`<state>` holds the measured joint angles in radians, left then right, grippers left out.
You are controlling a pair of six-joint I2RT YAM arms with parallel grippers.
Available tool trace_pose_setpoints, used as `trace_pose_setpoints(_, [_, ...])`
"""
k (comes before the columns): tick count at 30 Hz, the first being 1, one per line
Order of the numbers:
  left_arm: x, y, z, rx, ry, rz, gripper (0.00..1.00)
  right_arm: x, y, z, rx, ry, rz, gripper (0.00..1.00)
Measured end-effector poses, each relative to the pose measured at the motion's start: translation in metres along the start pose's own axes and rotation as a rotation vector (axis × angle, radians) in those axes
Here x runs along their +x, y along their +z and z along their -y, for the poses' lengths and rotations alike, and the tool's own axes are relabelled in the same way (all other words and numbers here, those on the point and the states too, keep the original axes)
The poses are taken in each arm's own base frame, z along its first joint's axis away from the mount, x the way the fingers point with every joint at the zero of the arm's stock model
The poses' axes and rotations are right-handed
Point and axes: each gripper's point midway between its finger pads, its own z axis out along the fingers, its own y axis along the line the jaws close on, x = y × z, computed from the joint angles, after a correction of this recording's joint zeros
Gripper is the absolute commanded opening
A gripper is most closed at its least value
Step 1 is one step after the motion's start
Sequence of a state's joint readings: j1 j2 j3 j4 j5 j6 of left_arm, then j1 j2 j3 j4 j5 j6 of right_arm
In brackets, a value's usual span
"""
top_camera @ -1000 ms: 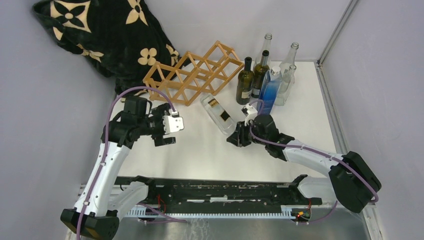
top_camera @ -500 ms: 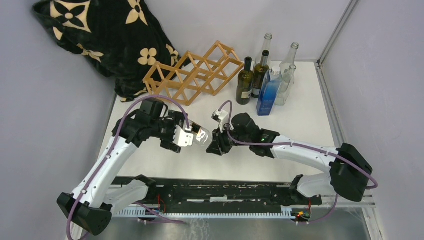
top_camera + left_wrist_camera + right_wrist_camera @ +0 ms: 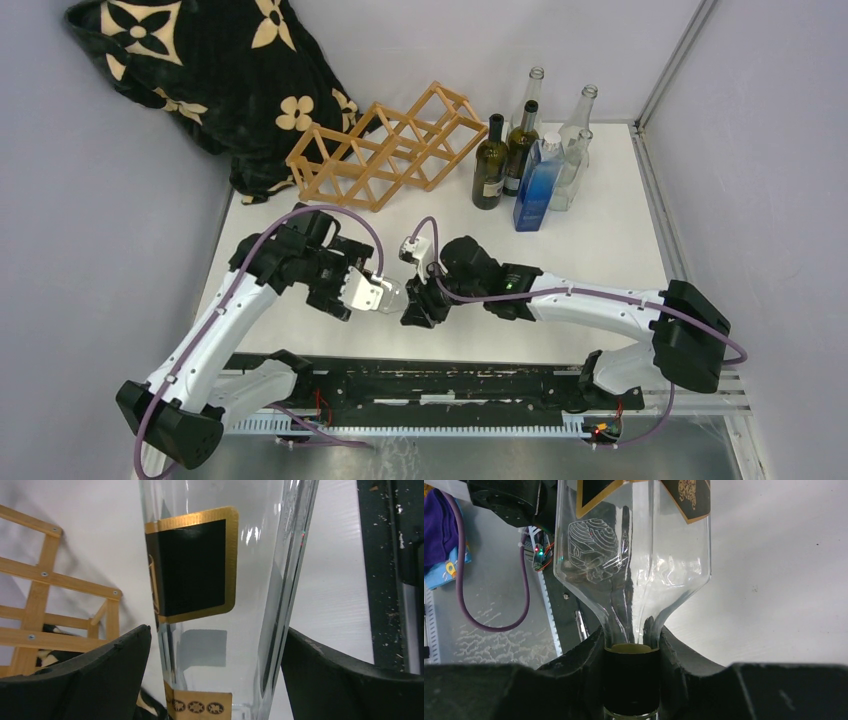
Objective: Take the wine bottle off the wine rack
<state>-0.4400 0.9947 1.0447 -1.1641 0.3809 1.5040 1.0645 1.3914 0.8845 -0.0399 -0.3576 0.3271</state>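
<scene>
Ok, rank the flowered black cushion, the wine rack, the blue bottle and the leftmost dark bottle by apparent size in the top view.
1. flowered black cushion, clearly the largest.
2. wine rack.
3. blue bottle and leftmost dark bottle: they look about alike, so neither is ranked above the other.

Wine bottle [image 3: 634,565] – clear glossy glass, matt black label [image 3: 192,567] with shiny gold edge. Wine rack [image 3: 385,150] – bare light wood, matt. Upper-left blanket [image 3: 200,80] soft cloth, table [image 3: 610,240] smooth matt white.

The wine bottle [image 3: 220,580] is in front of the wine rack [image 3: 385,145], apart.
</scene>
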Motion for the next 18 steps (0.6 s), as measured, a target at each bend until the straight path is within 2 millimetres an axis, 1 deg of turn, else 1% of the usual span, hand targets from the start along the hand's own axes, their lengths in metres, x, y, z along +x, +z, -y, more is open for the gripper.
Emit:
trace_pose_setpoints(2, [0.005, 0.003, 0.006, 0.031, -0.012, -0.018, 0.99, 0.000, 0.000, -0.003, -0.006, -0.007, -0.002, 0.00])
trace_pose_setpoints(4, [0.009, 0.006, 0.010, 0.050, -0.019, -0.033, 0.95, 0.001, 0.001, -0.005, -0.011, -0.011, -0.004, 0.00])
trace_pose_setpoints(10, [0.011, 0.008, 0.011, 0.053, -0.021, -0.043, 0.69, 0.001, 0.001, -0.006, -0.013, -0.008, -0.002, 0.00])
trace_pose_setpoints(12, [0.012, 0.009, 0.011, 0.048, -0.019, -0.043, 0.65, -0.001, 0.001, -0.006, -0.013, -0.001, 0.003, 0.00])
trace_pose_setpoints(14, [0.012, 0.009, 0.013, 0.043, -0.018, -0.042, 0.67, -0.001, 0.001, -0.008, -0.019, 0.010, 0.004, 0.00])
trace_pose_setpoints(16, [0.012, 0.008, 0.015, 0.034, -0.015, -0.042, 0.79, -0.002, 0.001, -0.010, -0.026, 0.020, 0.007, 0.00])
trace_pose_setpoints(17, [0.012, 0.007, 0.017, 0.020, -0.012, -0.042, 0.87, -0.003, 0.002, -0.012, -0.037, 0.031, 0.012, 0.00])
trace_pose_setpoints(18, [0.012, 0.007, 0.017, 0.019, -0.012, -0.042, 0.87, -0.003, 0.002, -0.012, -0.037, 0.031, 0.011, 0.00])
